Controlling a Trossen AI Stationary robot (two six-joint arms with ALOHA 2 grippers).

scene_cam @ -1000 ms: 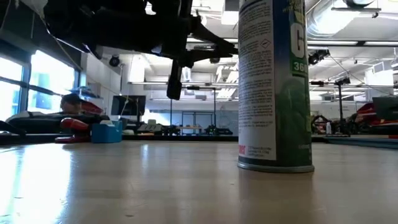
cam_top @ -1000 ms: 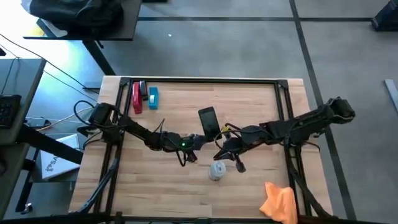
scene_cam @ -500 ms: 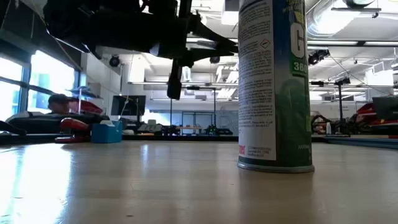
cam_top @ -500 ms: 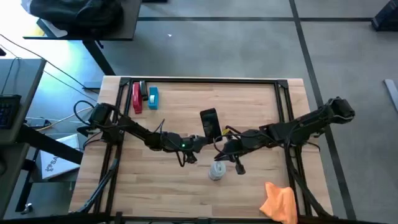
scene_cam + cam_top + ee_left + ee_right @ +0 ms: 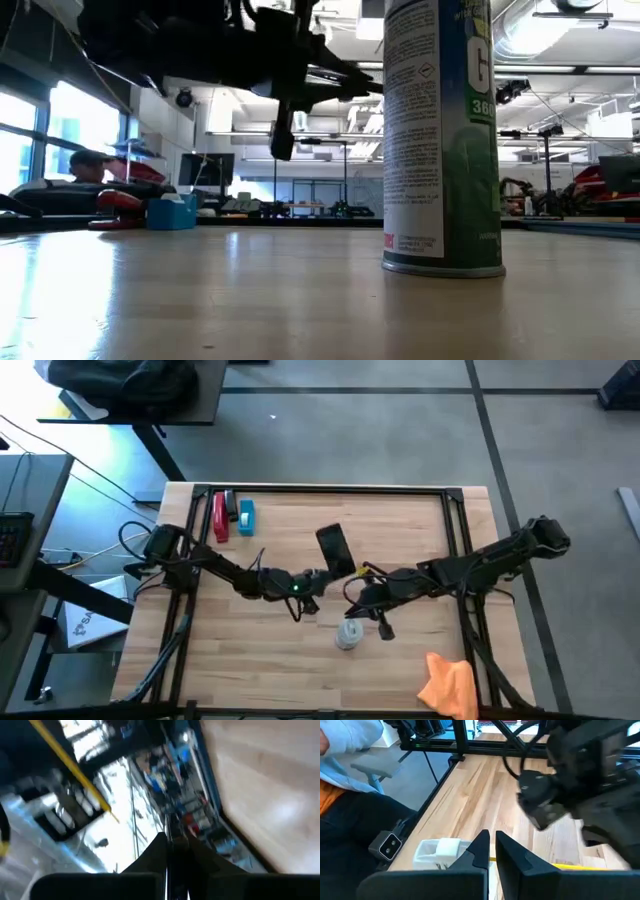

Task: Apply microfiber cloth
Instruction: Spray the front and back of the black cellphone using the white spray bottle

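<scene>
The orange microfiber cloth (image 5: 448, 682) lies crumpled at the table's near right edge, touched by no gripper. My left gripper (image 5: 323, 574) is at the table's middle, shut on a black phone (image 5: 334, 548). Just right of it my right gripper (image 5: 352, 607) hovers shut with nothing in it. It is above the white-capped spray can (image 5: 347, 633), which stands upright on its base (image 5: 443, 266). The can's white top (image 5: 442, 851) shows below the right fingers. My left gripper pinches the phone's near end (image 5: 340, 569) between its two fingers, coming roughly level from the table's left. In the left wrist view the phone shows only as a thin edge (image 5: 168, 831) between the shut fingers. The low view shows no phone lying on the table.
A red stapler (image 5: 220, 517) and a blue object (image 5: 246, 514) lie at the far left. Black frame bars run along the table's far, left and right sides. A person sits beyond the table (image 5: 85, 165). Bare wood lies near left and far right.
My left gripper has turned a little and carried the phone slightly toward the table's far edge. The phone's far end has swung toward the left, while its near end stays in the fingers. The right arm, can and cloth have kept still.
</scene>
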